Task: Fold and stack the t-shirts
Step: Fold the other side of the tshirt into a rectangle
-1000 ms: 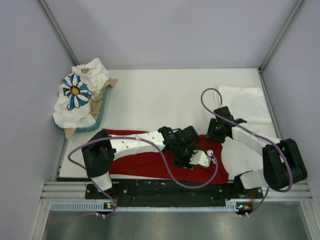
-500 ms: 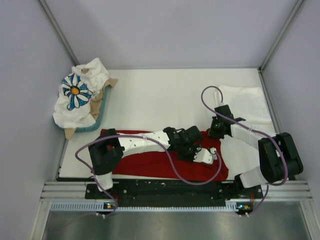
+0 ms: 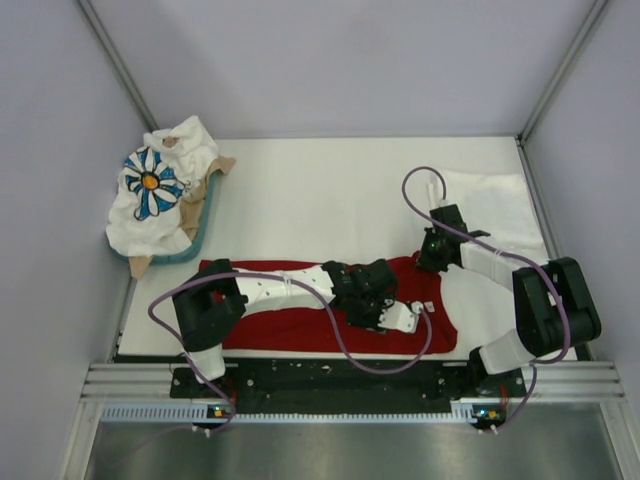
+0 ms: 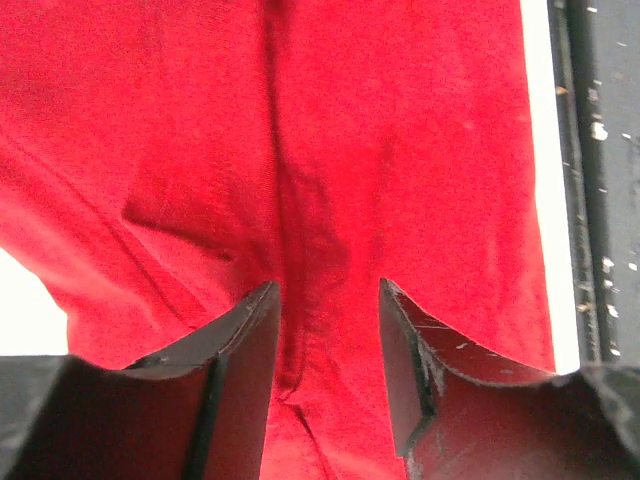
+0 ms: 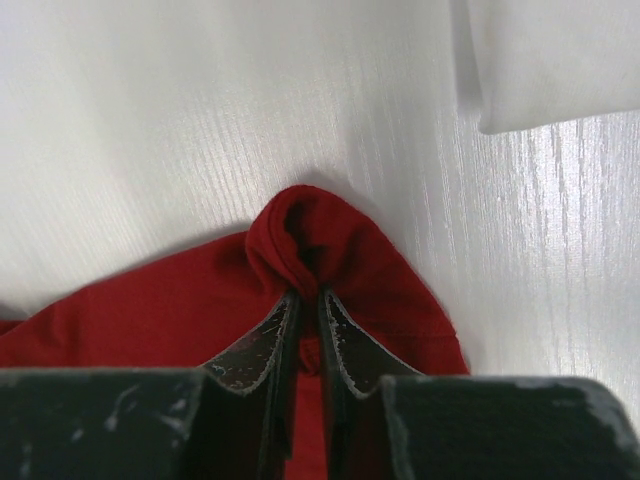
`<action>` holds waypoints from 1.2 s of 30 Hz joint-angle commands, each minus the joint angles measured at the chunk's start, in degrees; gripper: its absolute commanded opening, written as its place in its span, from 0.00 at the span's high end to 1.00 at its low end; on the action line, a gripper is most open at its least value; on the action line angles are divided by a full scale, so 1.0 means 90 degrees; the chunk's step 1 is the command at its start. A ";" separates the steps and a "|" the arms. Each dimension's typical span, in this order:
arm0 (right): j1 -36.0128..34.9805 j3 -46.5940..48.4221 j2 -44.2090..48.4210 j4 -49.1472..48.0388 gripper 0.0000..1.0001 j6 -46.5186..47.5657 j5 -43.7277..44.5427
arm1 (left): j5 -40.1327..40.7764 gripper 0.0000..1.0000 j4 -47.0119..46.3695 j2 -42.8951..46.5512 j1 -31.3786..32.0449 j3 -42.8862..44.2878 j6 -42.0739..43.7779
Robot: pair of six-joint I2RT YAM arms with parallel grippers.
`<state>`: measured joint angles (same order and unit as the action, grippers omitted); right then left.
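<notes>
The red t-shirt (image 3: 270, 328) lies spread along the near edge of the table. My left gripper (image 3: 405, 318) hovers low over its right part, jaws open, with a soft crease of the red cloth (image 4: 400, 150) running between the fingers (image 4: 250, 340); the gripper (image 4: 325, 300) holds nothing. My right gripper (image 3: 430, 262) is shut on a pinched-up fold at the red shirt's far right corner (image 5: 300, 225), seen between the closed jaws of that gripper (image 5: 308, 292). The plain white t-shirt (image 3: 495, 210) lies flat at the back right. The daisy t-shirt (image 3: 150, 190) is heaped on the tray.
The tan-and-teal tray (image 3: 205, 225) stands at the far left by the wall. The white table top (image 3: 320, 190) stretches behind the red shirt. The white shirt's corner (image 5: 560, 60) lies just beyond the right gripper. The black front rail (image 4: 600, 200) runs beside the red shirt's near edge.
My right gripper has drawn the pinched red corner slightly toward the back, its arm folding in. My left gripper has shifted a little over the red shirt, which now lies flatter.
</notes>
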<state>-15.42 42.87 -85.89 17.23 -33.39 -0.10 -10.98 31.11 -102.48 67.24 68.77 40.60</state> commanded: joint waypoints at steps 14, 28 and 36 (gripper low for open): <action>0.0092 -0.0086 -0.0086 -0.0040 0.89 0.0243 0.0099 | 0.0714 0.49 -0.0861 -0.0020 -0.0098 0.0502 -0.0184; 0.0083 -0.0125 -0.0086 -0.0040 0.89 0.0272 0.0167 | -0.1064 0.47 0.0751 -0.1152 -0.0753 0.1773 -0.0615; 0.0092 -0.0115 -0.0066 -0.0040 0.89 0.0272 0.0206 | -0.0741 1.00 0.0840 -0.1173 -0.0743 0.1880 -0.0702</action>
<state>-15.20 42.81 -85.89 16.93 -31.97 -0.71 -15.79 36.99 -114.54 60.42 83.05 34.94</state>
